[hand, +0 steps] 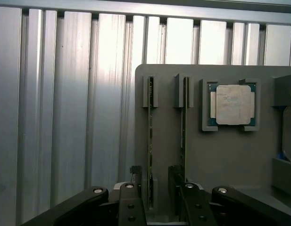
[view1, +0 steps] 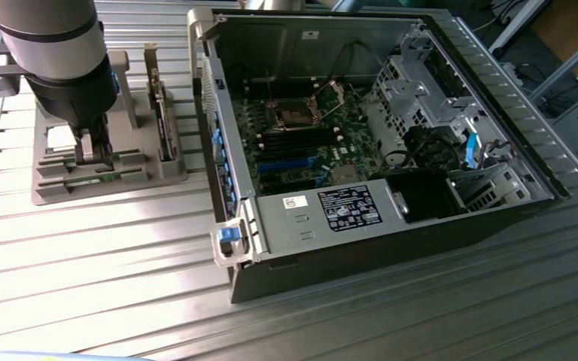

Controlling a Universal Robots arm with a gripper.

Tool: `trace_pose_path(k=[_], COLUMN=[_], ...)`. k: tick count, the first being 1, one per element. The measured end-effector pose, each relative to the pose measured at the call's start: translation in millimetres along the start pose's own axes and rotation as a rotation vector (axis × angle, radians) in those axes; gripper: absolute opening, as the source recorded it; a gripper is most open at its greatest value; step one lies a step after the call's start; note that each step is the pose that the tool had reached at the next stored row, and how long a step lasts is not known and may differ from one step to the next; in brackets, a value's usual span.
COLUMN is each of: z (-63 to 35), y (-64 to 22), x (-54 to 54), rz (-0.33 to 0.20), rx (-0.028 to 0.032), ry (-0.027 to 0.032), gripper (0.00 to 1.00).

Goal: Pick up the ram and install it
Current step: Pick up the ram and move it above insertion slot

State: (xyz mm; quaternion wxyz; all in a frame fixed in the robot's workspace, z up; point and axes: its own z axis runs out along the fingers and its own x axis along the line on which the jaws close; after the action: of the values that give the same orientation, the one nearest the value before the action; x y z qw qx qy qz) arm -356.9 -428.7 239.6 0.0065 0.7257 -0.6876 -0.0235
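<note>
Ribbed aluminium worktop (view1: 118,263) carries a grey holder tray (view1: 43,194) toward the exterior view's left. Open computer case (view1: 269,248) just beside it, motherboard (view1: 304,139) exposed. Arm stands over the tray, tool (hand: 157,188) low above it.

Tool: part open, nothing pinched.

The ram (hand: 150,132) stands on its long edge in a pair of slotted posts on the tray. Its near end runs in between the two fingers (hand: 131,207); it looks apart from both, though contact is hard to rule out. Second stick (hand: 184,122) sits in the neighbouring slot, just beside, its near end passing behind the other finger. Processor chip (hand: 232,104) lies in its own pocket next to that.

Handling (judgement): light, thin, stiff board, and brittle if flexed. Chips and the contact edge are best left untouched. The flat faces offer the grip, squeezed across the thickness, with the pull straight up out of the posts so it does not bind. Neighbouring stick is close, so a finger could catch it.
</note>
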Motion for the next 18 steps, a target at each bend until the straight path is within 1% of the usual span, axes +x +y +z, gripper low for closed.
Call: trace_pose_path(k=[18], z=[8.1], y=[2.4], x=[4.9], rz=[0.000], rx=[0.0000], ry=[0.0000], gripper=[0.36])
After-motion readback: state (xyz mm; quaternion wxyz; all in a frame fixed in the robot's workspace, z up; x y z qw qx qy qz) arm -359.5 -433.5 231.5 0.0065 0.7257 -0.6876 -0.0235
